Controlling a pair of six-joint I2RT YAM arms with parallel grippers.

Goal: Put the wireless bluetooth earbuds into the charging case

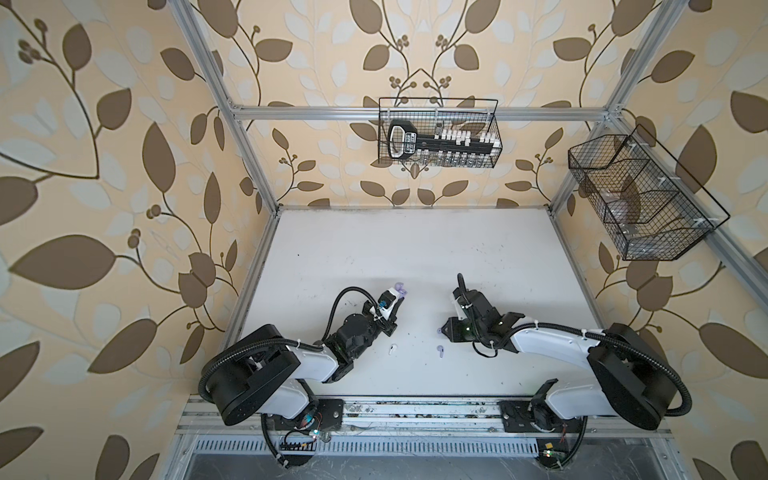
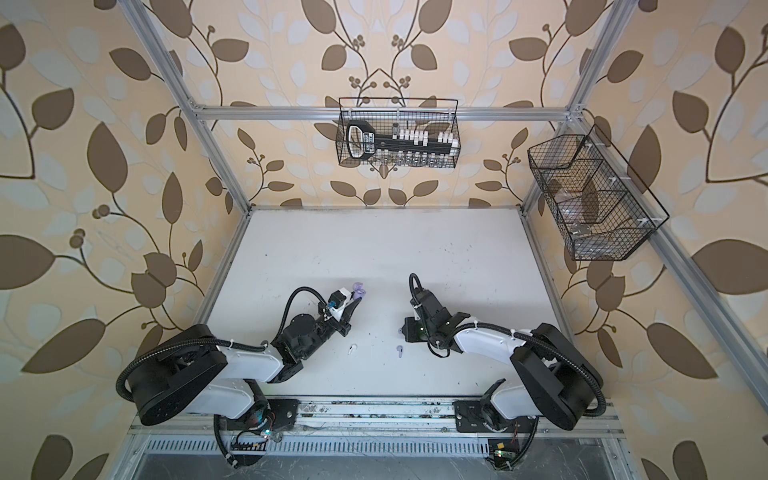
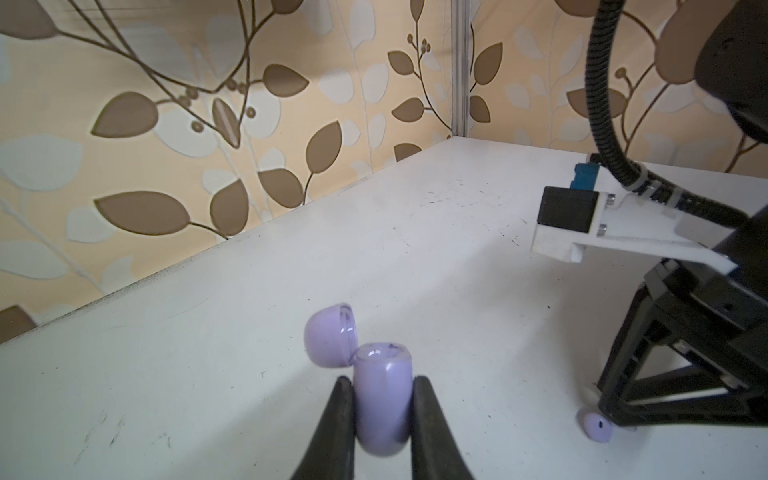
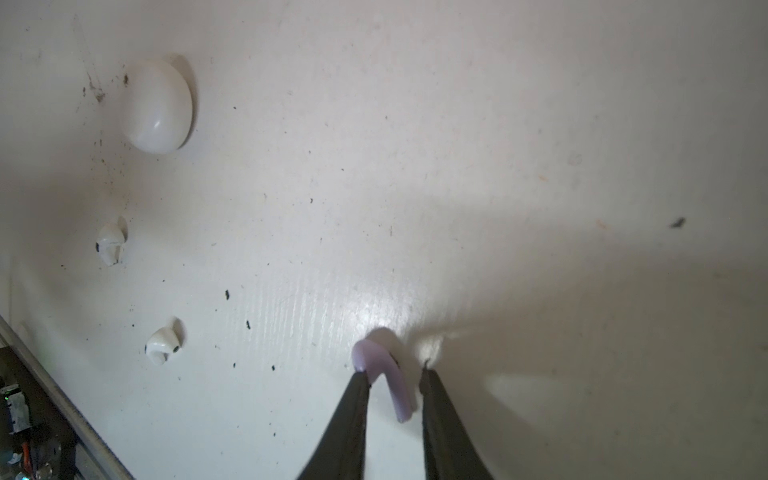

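- Left pincer (image 3: 381,380) clenched on the open, glossy lavender round charging case (image 3: 382,411); its base is visible between the fingers (image 3: 336,419).
- Right pincer (image 4: 394,371) slightly parted astride a pale lavender stemmed plastic earbud (image 4: 397,390) on the white tabletop (image 4: 498,166), one fingertip (image 4: 358,388) touching it.

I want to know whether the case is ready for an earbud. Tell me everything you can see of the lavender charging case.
The lavender charging case is a small rounded shell of glossy plastic. It stands upright, and its domed lid is hinged open and tipped back to one side. The one round socket visible in its top looks empty. The left gripper is shut on the body, with a black finger pressed against each side. It sits over the white table, but whether it rests on the table cannot be told.
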